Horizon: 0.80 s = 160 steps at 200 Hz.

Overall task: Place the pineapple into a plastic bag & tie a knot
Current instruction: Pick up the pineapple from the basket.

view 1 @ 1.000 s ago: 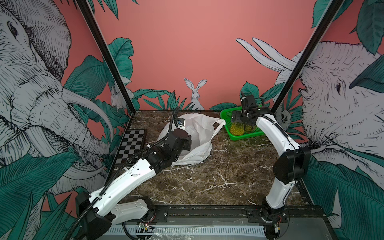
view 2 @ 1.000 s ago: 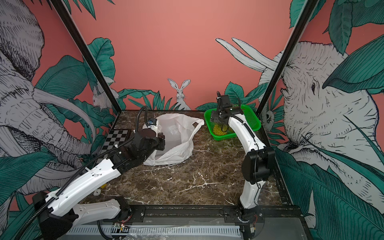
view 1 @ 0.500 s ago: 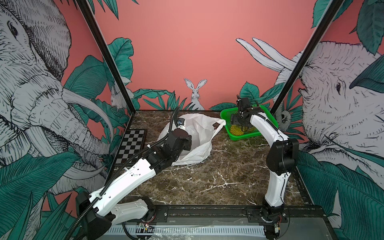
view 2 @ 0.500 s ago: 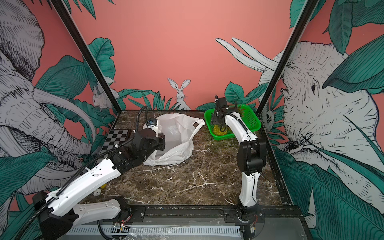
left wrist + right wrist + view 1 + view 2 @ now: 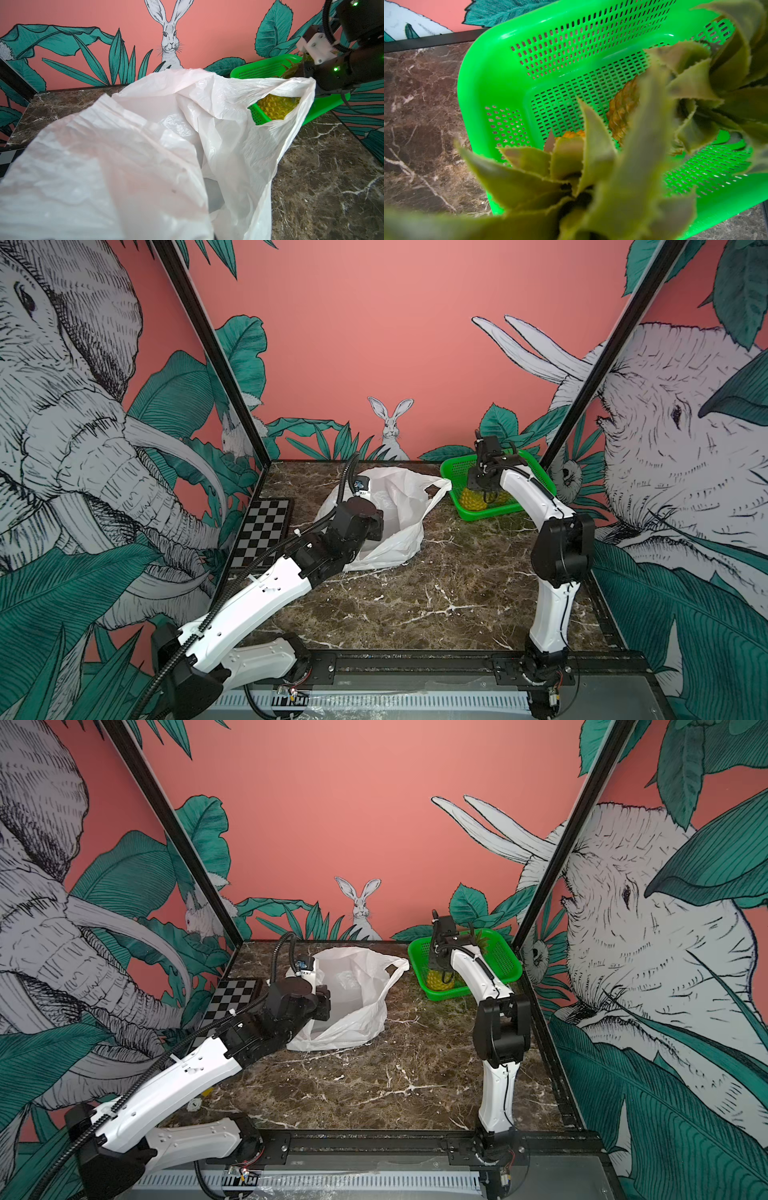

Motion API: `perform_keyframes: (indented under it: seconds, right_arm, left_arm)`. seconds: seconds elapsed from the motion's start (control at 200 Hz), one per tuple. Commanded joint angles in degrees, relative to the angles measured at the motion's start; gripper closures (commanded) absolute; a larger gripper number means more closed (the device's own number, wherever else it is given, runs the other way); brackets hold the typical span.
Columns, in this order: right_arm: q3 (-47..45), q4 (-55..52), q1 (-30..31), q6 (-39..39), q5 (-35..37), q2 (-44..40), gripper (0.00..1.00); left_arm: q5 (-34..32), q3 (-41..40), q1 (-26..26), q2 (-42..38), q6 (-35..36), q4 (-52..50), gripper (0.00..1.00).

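Reaching into the bench's (image 5: 436, 593) corner basket (image 5: 451, 472) at the pineapple (image 5: 471, 502), your right fingers (image 5: 483, 490) had closed on it. Your left fingers (image 5: 371, 494) pinched the plastic bag (image 5: 405, 497).

No letter, number, brand name or sign can be read in any view. The nearest thing to a label is a small bluish patch on the dark camera module (image 5: 362, 483) (image 5: 304, 962) mounted above the left arm's wrist. It shows in both top views but is too small and blurred to make out any characters. The checkerboard (image 5: 266, 531) (image 5: 235, 998) lying at the left edge of the marble table carries only plain black and white squares, with no printed characters visible on it.
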Motion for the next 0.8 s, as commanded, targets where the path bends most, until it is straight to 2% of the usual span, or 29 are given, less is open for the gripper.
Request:
perform_keyframes:
  seconds: [0.0,0.25,0.475,0.635,0.795]
  right_arm:
    - [-1.6,-1.2,-0.6,-1.4,-0.7,-2.7,1.00]
    - [1.1,-1.9,-0.7,-2.0,-1.2,-9.8,1.00]
    - [6.6,-5.4,-0.6,-1.2,-5.4,-15.7,1.00]
    - [18.2,-12.1,0.5,-1.7,-9.2,-17.9,1.00]
    - [36.9,-21.1,4.0,-2.0,-13.1,-14.1,1.00]
  left_arm:
    - [-0.1,-0.9,0.3,-0.3,-1.5,1.3,1.00]
    - [0.2,-1.2,0.3,-0.3,-1.9,1.4,1.00]
    - [0.2,-1.6,0.3,-0.2,-2.3,1.9,1.00]
    - [0.4,-1.8,0.2,-0.2,-2.5,2.1,1.00]
    - [0.4,-2.1,0.3,-0.2,-2.5,2.3,1.00]
